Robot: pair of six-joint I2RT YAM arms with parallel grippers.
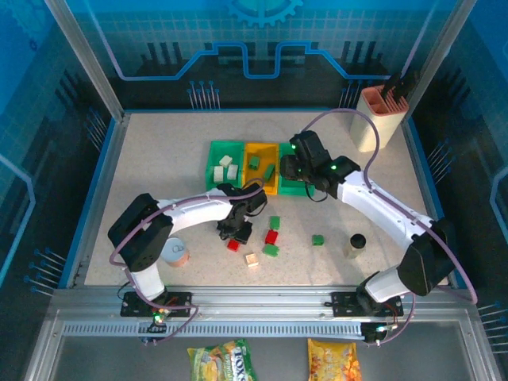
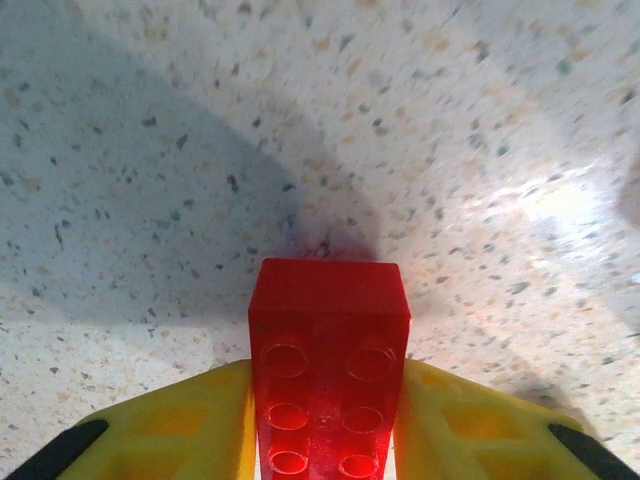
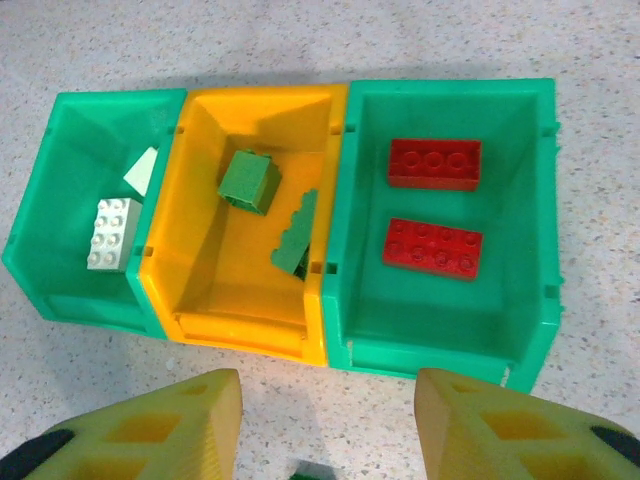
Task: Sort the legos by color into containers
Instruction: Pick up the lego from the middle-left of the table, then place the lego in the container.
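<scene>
Red lego [image 2: 328, 360] pinched by left gripper [image 2: 326, 405], near end cropped.

Odds and ends on the speckled worktop [image 1: 159, 159]
1 tin can [image 1: 176, 252] near left, 1 dark-capped bottle [image 1: 357, 243] right, beige holder [image 1: 379, 119] far-right corner.

Overhead shot is evenly lit and pretty sharp, with a blue cast on the back panels [image 1: 262, 32] behind the orange bin [image 1: 260, 149]. The arms [image 1: 198, 208] drop short soft shadows on the speckled surface [image 1: 159, 159] in front of that bin. Right wrist view is bright: bin crisp, its inner sides a bit shaded, but the yellow jaws nearer the lens go soft. Left wrist view has a big grey shadow across the surface and one washed-out glare patch, and the red brick [image 2: 328, 330] is slightly blown out at its near end.
</scene>
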